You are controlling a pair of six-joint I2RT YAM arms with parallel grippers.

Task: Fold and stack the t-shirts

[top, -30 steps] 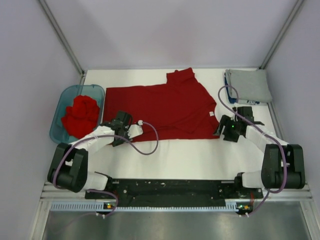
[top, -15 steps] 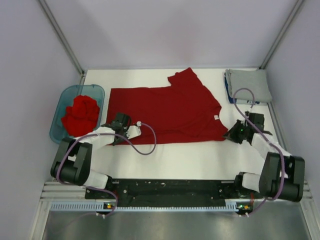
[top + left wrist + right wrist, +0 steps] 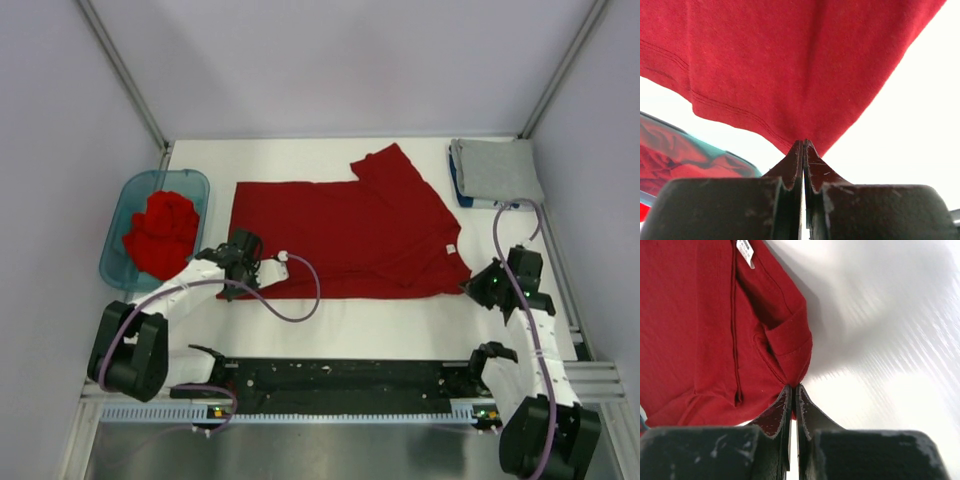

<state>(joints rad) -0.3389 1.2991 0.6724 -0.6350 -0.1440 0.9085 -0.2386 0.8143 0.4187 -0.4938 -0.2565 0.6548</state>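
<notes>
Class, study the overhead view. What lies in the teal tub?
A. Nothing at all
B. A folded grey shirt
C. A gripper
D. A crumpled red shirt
D: the tub holds a crumpled red shirt, while the grey shirt lies folded at the table's far right corner.

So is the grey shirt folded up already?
Folded: the grey shirt is a neat flat rectangle at the far right, no sleeves sticking out.
</notes>
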